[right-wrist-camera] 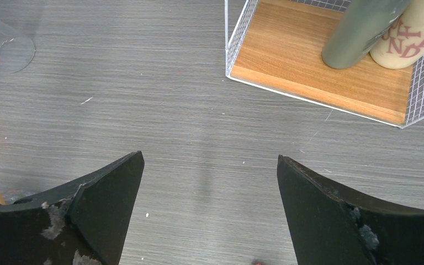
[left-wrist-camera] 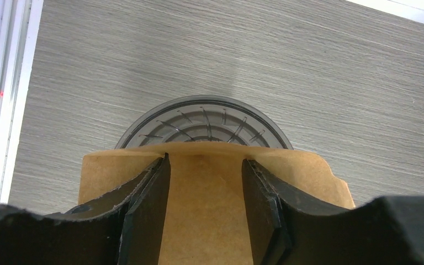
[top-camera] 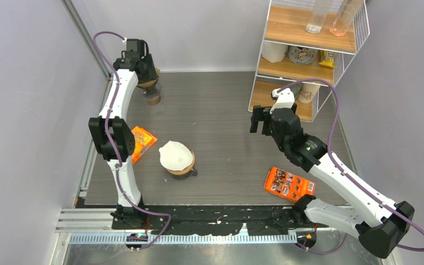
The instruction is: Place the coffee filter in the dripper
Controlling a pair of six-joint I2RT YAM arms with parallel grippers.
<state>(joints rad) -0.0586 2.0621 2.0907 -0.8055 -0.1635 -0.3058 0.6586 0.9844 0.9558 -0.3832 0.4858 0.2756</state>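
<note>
Grey table [left-wrist-camera: 309, 66], and only left wrist shows filter [left-wrist-camera: 204, 215] overlapping dripper [left-wrist-camera: 204, 118] ribs.

The left arm [top-camera: 116, 118] stretches to the far left, its left gripper [left-wrist-camera: 205, 160] pointing down, jaws partly apart. The right arm [top-camera: 331, 171] bends in from the near right, with the right gripper [right-wrist-camera: 210, 157] hanging right of centre, jaws spread wide.

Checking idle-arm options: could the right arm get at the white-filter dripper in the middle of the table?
Probably yes: the right gripper hovers open, and only bare table lies between it and the white-filter dripper.
</note>
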